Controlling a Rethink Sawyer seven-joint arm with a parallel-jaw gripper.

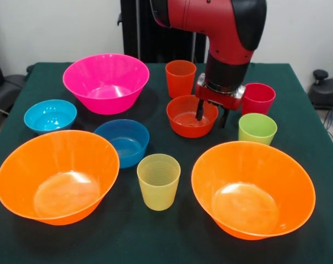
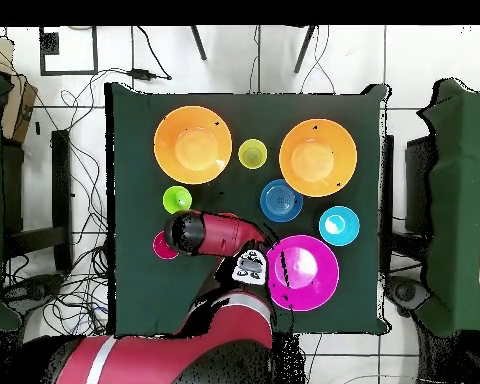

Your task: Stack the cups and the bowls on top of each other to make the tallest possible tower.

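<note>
My gripper point(image 1: 212, 114) is open, low over the right rim of the small red-orange bowl point(image 1: 186, 120); one finger point(image 1: 199, 110) is inside the bowl and the other is outside it. The orange cup point(image 1: 180, 77) stands behind that bowl, the red-pink cup point(image 1: 258, 97) to its right, the lime green cup point(image 1: 257, 128) in front of the red-pink one, and the ribbed yellow cup point(image 1: 158, 180) at the front centre. In the overhead view the arm point(image 2: 209, 232) hides the gripper, the red-orange bowl and the orange cup.
Two large orange bowls point(image 1: 56, 176) point(image 1: 253, 188) sit at the front left and right. The magenta bowl point(image 1: 106, 81) stands at the back left, with the light blue bowl point(image 1: 49, 115) and the darker blue bowl point(image 1: 123, 141) in front of it. All stand upright and apart on the green tabletop point(image 1: 298, 132).
</note>
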